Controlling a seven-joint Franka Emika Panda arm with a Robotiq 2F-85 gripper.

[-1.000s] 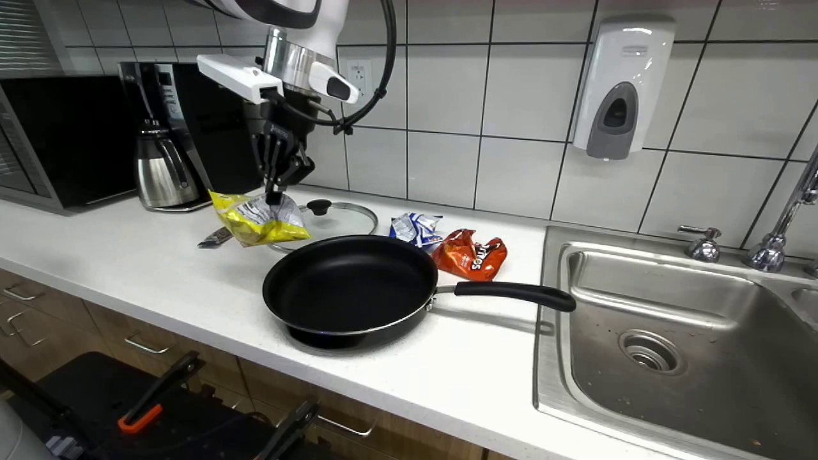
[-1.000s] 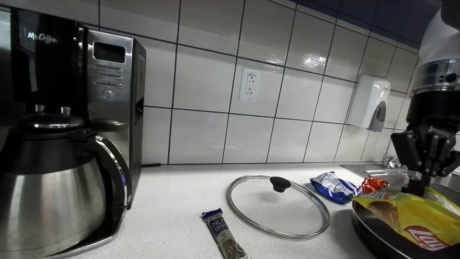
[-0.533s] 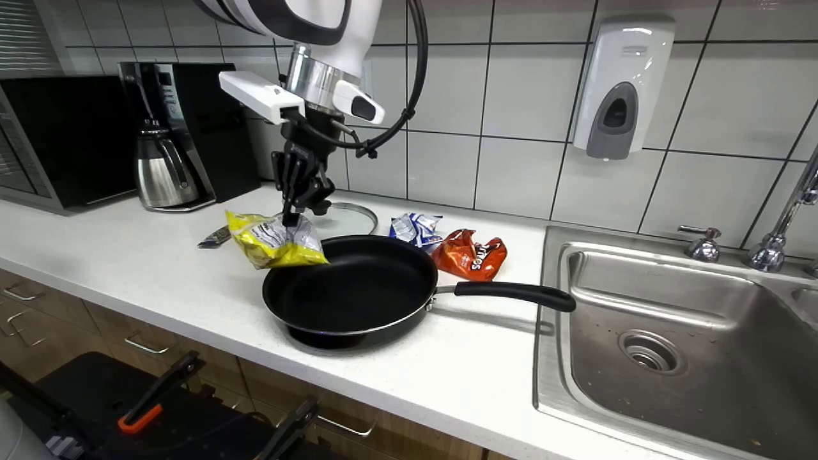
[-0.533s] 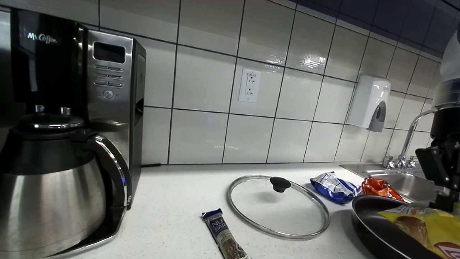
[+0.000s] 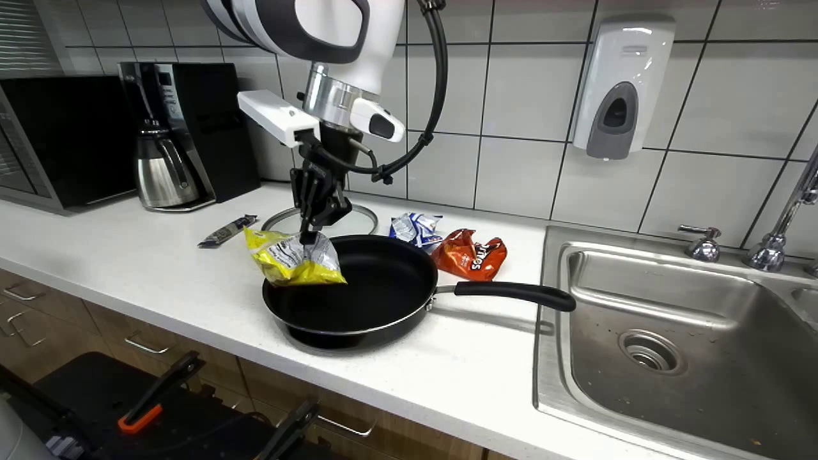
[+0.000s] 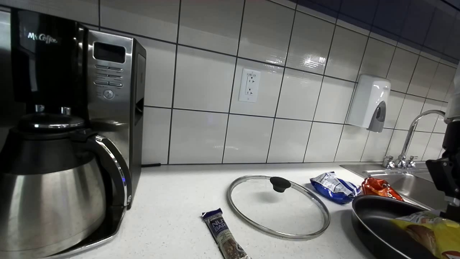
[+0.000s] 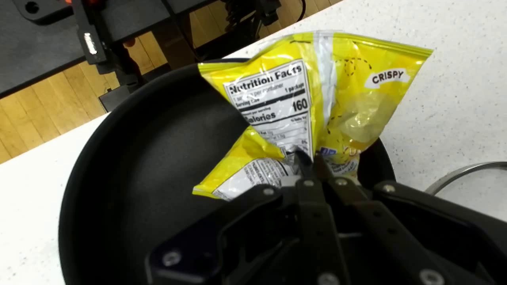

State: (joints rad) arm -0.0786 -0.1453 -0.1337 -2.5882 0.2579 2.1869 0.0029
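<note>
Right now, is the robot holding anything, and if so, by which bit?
Yes, the gripper holds the yellow snack bag, pinching a crumpled fold around the middle of its back, the side with the nutrition label.

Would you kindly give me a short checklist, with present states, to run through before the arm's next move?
1. Gripper shut on yellow chip bag: ok.
2. Bag wholly over frying pan: not ok, part appears outside it.
3. Bag not touching the pan: cannot tell, any gap is hard to judge.
4. Glass lid off the pan: ok, it lies on the countertop.
5. Pan handle away from the gripper: ok, it points toward the sink.
</note>
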